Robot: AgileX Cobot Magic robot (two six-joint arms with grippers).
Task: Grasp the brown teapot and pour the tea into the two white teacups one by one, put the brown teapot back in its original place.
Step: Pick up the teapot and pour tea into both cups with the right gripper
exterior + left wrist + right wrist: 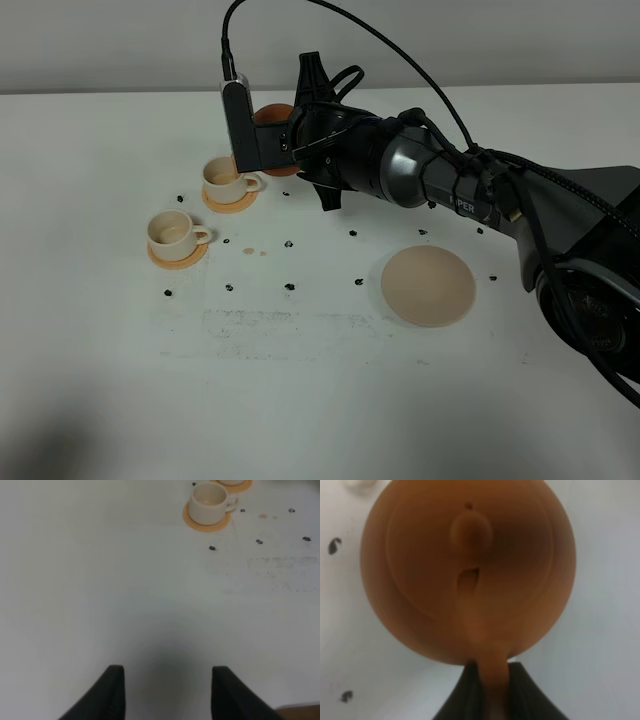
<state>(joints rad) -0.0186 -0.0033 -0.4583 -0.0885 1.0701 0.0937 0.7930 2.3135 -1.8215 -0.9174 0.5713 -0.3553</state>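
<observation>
- Counter [320,400]: white and flat, it carries everything here.
- Right arm [440,180]: dark, with cables along it, it reaches from the right edge of the exterior view across the middle to the far left part of the counter.
- Right end effector [490,682]: clenched on the loop handle of the brown teapot, one dark finger on each side of the handle in the right wrist view.
- Left end effector [167,695]: released, its two dark fingers spread apart over bare counter with nothing between them. It does not show in the exterior view.
- Large beige coaster [428,285]: round and flat, it lies right of centre, well apart from the teapot.
- Brown teapot [272,115]: held off the counter just to the right of the far teacup, and largely hidden in the exterior view by the wrist camera housing [240,125]. The right wrist view shows its knobbed lid in place. Its tilt cannot be told, nor can any stream of tea.
- Far teacup [224,178]: cream-white, upright, handle pointing right.
- Near teacup [172,232]: the same kind, upright, to the front left of the far one and apart from it.
- Orange coasters [186,257]: one under each cup.
- Black specks [290,286] and a few brown spots [250,250]: scattered between the cups and the beige coaster.
</observation>
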